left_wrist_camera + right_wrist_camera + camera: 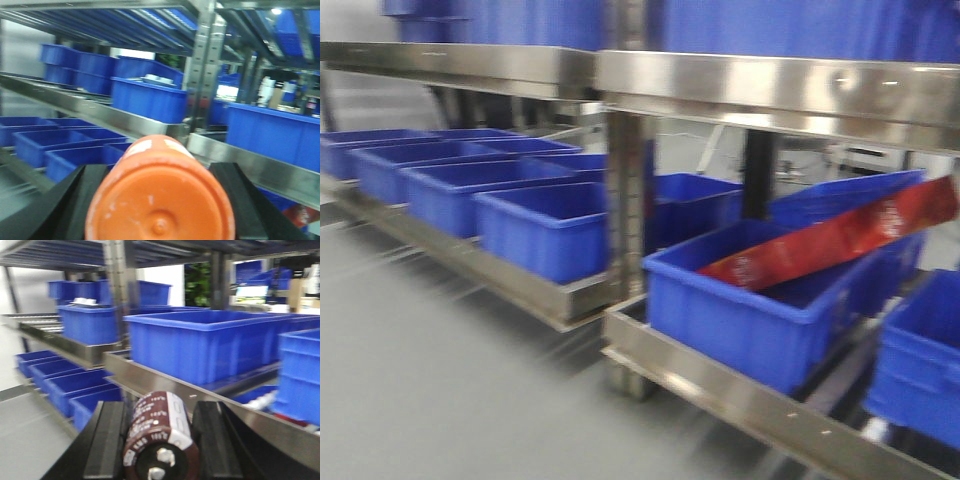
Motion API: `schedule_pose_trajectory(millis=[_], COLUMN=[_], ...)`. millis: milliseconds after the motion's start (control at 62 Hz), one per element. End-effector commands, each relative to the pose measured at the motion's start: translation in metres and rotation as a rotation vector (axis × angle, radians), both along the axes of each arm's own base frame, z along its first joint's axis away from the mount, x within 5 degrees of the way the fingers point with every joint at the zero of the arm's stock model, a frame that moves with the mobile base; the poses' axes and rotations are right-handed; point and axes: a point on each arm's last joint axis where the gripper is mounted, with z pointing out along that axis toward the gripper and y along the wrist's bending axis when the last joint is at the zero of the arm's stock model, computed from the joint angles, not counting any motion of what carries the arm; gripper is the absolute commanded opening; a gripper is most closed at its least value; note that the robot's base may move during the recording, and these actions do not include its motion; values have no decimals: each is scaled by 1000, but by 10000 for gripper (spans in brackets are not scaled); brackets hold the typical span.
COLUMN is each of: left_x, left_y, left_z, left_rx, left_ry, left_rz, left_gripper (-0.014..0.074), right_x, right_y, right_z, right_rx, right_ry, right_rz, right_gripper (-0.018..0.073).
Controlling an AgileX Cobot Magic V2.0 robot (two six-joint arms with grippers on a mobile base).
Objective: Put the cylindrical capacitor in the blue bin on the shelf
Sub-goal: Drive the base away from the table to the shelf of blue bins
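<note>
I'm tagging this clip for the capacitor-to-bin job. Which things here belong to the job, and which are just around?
Job:
- cylindrical capacitor, clamped in the right gripper
- blue bins; which one is meant, cannot tell
- shelf

Not the job:
- orange container, held in the left gripper
- red packet, propped slantwise

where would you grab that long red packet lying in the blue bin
Probably its raised end: the red packet lies tilted, low end down in the blue bin, high end jutting free past the rim. Come from above and pinch across the flat faces there; the low end is walled in.
</note>
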Motion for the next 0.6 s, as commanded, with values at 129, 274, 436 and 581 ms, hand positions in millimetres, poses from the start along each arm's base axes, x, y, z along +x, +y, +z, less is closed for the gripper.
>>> schedule_pose_trajectory(millis=[129,274,436,581], left_x=[-2,-2,-2,-2], left_y=[0,0,0,0], left_z=[3,3,3,3], left_rx=[-6,-6,-6,-6], left_ry=[-32,-32,-32,-32], left_rz=[-2,-2,-2,-2], left_gripper=[-111,-111,-111,-111], right_x=[-1,-1,-1,-1], right_y=[0,0,0,0], right_z=[3,3,3,3], right_rx=[-6,-6,-6,-6], right_ry=[-34,-34,-34,-34], right_rz=[1,1,1,1], right_gripper=[-167,-167,-167,-167])
